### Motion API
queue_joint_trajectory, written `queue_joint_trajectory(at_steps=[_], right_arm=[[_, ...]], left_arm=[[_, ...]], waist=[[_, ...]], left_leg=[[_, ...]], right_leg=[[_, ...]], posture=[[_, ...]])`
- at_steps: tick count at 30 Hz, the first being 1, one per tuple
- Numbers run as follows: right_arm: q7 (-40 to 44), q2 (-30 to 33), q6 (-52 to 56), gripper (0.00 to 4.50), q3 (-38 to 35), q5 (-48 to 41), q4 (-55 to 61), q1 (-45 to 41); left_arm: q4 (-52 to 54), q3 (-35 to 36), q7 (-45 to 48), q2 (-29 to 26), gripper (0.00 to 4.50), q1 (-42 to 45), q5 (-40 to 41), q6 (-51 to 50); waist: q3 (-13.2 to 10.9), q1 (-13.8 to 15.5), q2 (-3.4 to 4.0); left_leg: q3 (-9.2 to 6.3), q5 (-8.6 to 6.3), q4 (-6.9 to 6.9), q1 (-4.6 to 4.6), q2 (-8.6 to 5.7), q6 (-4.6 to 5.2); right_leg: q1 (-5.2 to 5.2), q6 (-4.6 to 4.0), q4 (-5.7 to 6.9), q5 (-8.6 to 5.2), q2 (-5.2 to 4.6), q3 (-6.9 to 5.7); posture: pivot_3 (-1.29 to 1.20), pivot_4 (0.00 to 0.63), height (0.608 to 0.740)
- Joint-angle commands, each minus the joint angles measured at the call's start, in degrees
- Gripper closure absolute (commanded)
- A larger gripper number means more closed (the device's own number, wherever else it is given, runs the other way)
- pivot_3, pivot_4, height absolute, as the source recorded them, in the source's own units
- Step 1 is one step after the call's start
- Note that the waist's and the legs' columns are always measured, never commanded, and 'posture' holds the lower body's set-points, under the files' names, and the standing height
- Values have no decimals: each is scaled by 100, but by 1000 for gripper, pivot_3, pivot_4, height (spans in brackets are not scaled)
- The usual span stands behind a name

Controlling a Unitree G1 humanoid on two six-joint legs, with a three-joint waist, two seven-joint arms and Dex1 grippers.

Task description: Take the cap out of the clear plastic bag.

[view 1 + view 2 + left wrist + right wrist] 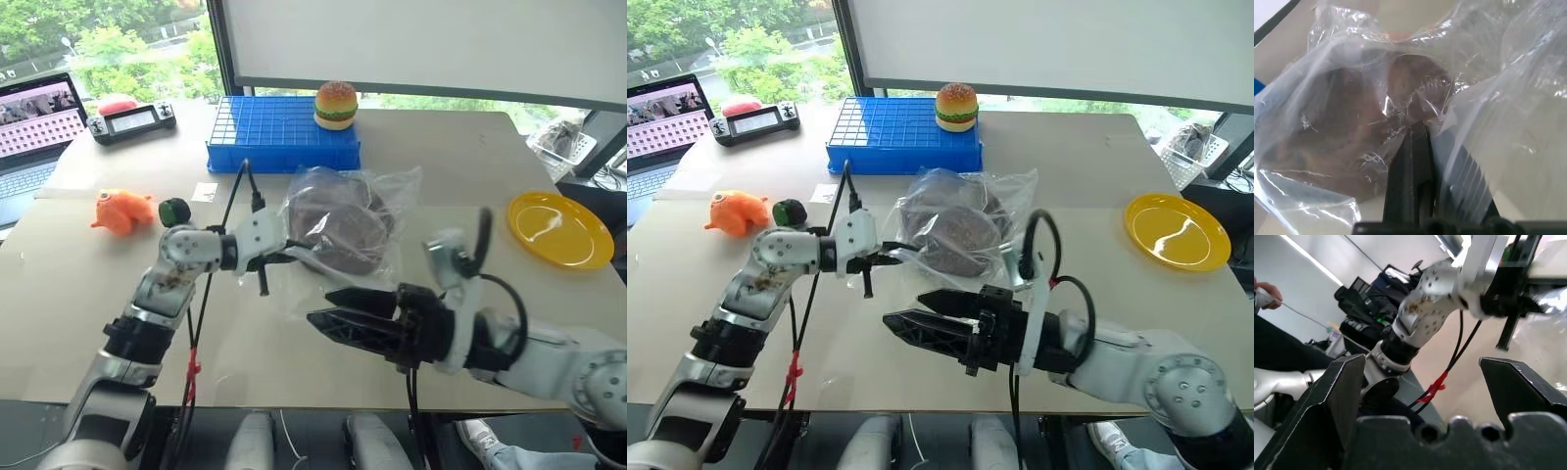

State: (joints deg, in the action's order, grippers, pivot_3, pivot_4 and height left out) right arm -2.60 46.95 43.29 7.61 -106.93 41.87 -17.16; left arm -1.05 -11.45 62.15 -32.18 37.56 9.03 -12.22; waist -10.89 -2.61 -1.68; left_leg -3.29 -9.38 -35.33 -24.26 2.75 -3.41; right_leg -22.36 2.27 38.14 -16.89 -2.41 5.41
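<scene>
While left gripper (1411, 134) pinches clear plastic bag (390, 191) — right gripper (331, 306) gapes.

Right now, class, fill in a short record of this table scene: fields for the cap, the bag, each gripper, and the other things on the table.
cap: dark brown cap, inside the bag
bag: clear plastic bag, crinkled, lying on the table
left gripper: left gripper shut on the bag's near edge
right gripper: right gripper open, empty, near side of the bag
other things: blue crate with toy burger; yellow plate; orange plush toy; laptop
</scene>
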Motion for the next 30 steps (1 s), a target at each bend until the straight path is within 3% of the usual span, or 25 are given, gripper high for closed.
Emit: queue_joint_trajectory(at_steps=[1, 5, 12, 14, 17, 25, 30], right_arm=[[167, -140, 176, 0, 177, 507, -163, -199], [8, -440, 253, 0, 508, 2030, -649, -462], [307, -217, -302, 0, 1855, 6519, -1234, -727], [261, -276, -505, 0, 2053, 7395, -1449, -744], [320, -390, -690, 0, 2235, 8285, -1625, -703], [203, -1279, -1277, 0, 1677, 9629, -2020, -600], [525, -1733, -1700, 0, 1997, 10548, -2640, -860]], left_arm=[[328, 115, 93, 21, 4410, 140, 310, -354], [652, 245, 66, 93, 4410, 165, 697, -862], [885, 570, -227, 301, 4410, 316, 1369, -1715], [919, 671, -232, 343, 4410, 345, 1615, -1984], [949, 729, -257, 337, 4410, 340, 1840, -2286], [1110, 543, -207, 276, 4410, 161, 2042, -2641], [1118, 454, -278, 381, 4410, 158, 2051, -2677]], waist=[[0, -11, 0], [0, 2, 0], [0, 40, 0], [0, 33, 0], [0, 4, 0], [0, 8, 0], [0, 8, 0]], left_leg=[[0, -1, 0, 0, 0, 1], [-1, -1, 0, 0, 1, 1], [-1, -1, -3, -4, -1, 1], [-1, -1, -3, -5, -1, 1], [1, -1, -4, -4, -1, 1], [1, -1, -4, -4, -2, 1], [1, -1, -4, -2, -2, 1]], right_leg=[[-1, 0, 0, 0, 1, 0], [-2, 0, 2, 0, 3, 0], [-7, 2, 0, -1, 2, -2], [-9, 2, 0, -1, 2, -2], [-10, 2, 3, -1, 3, -1], [-11, 1, 8, 0, 3, 1], [-9, 1, 9, 0, 3, 0]], posture=[[0, 150, 735], [0, 150, 735], [0, 150, 735], [0, 150, 735], [0, 150, 735], [0, 150, 735], [0, 150, 735]])
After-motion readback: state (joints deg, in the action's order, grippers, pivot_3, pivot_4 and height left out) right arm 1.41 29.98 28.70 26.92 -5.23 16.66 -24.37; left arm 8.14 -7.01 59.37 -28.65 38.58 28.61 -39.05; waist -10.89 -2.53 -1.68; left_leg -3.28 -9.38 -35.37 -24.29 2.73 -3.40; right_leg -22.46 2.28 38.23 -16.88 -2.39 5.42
